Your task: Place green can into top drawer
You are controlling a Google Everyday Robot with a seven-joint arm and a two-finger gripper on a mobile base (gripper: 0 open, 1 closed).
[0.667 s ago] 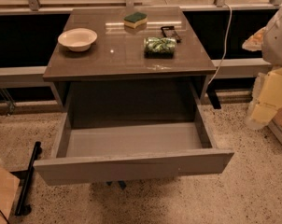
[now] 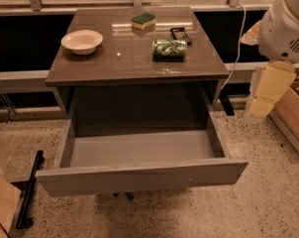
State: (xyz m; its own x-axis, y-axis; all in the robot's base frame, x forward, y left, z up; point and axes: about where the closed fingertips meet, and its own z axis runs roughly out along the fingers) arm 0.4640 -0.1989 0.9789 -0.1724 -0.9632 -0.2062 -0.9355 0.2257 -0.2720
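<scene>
The green can [image 2: 169, 48] lies on its side on the grey tabletop [image 2: 115, 66], right of the middle. The top drawer [image 2: 139, 177] is pulled wide open below the tabletop, and its grey inside [image 2: 139, 148] holds nothing. The gripper is open. Only the arm's white housing [image 2: 288, 29] and the gripper's cream fingers [image 2: 268, 90] show at the right edge, to the right of the table and apart from the can.
A white bowl [image 2: 82, 40] sits at the table's left. A green-and-yellow sponge [image 2: 143, 20] and a small black object [image 2: 181, 34] lie behind the can. A cardboard box [image 2: 295, 118] stands on the floor at right, and a black bar [image 2: 29, 190] at left.
The arm's white housing and cream fingers have shifted slightly left and up. The can, the drawer and the other objects have not moved.
</scene>
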